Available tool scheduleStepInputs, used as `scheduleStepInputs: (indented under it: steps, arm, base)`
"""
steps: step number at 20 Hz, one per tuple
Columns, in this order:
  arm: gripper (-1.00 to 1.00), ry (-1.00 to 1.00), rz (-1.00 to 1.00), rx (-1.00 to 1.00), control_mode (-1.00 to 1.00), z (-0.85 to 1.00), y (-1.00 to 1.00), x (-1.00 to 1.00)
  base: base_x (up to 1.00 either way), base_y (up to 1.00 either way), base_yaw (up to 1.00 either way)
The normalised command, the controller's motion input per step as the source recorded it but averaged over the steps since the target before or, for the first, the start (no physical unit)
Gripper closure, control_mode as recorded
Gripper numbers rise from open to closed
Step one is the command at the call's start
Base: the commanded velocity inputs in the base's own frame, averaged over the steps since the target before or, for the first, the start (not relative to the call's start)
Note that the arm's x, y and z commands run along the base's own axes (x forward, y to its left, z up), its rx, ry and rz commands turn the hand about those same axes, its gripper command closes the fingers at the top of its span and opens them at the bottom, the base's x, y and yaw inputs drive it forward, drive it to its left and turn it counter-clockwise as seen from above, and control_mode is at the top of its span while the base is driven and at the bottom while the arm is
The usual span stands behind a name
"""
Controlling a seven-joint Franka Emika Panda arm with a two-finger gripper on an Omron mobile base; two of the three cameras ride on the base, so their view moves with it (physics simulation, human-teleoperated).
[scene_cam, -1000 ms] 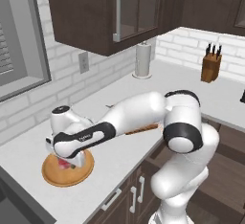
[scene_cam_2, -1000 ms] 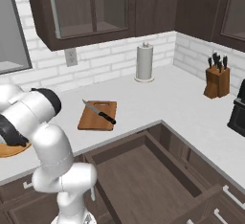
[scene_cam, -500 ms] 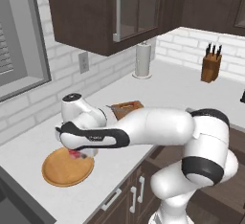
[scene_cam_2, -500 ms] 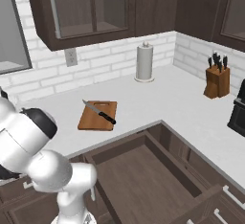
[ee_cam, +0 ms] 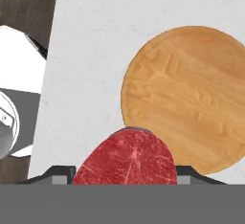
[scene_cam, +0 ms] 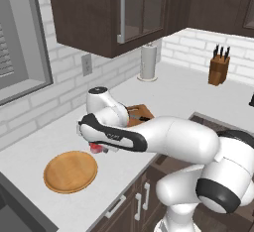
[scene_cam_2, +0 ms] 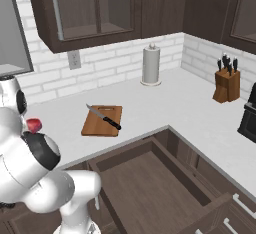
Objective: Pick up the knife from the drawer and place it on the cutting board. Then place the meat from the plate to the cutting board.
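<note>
Wood, medium-brown: flat rectangular cutting board on the white counter, bearing the slim black-handled knife with silver blade laid diagonally across it. First half of the task reads as done.

Raw steak, red-pink with paler marbling, the meat: off the plate and raised above the counter, clamped between the fingers of the two-finger gripper, whose jaws stand apart by the width of the steak. From the left base camera it shows as a red patch under the wrist.

Wood, light-tan: round plate with low rim, now bare, sitting near the front counter edge, left of the board.

Remaining: carry the steak to the board and set it down, judged best on the open wood beside the blade.

Clearances: bare counter lies between plate and board. Open dark-wood drawer juts out below the counter front. Paper-towel roll and tan knife block stand well apart.
</note>
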Motion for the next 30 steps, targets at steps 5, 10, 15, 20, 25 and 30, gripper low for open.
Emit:
scheduleStepInputs:
  steps: [5,10,15,20,25,30]
  arm:
    - [1.00,0.00,0.10,-0.02,-1.00,0.00,-0.49,0.44]
    - [1.00,0.00,0.12,-0.01,-1.00,0.00,-0.57,0.38]
    - [1.00,0.00,0.13,-0.01,-1.00,0.00,-0.59,0.28]
    - [1.00,0.00,0.03,-0.01,-1.00,-0.04,-0.57,0.36]
    - [1.00,0.00,0.00,0.00,-1.00,-0.06,-0.67,0.31]
    - [1.00,0.00,0.00,0.00,-1.00,-0.17,-0.45,0.49]
  base:
    - [0.00,0.00,0.00]
    - [0.00,0.00,0.00]
    - [0.00,0.00,0.00]
    - [0.00,0.00,0.00]
    - [0.00,0.00,0.00]
    - [0.00,0.00,0.00]
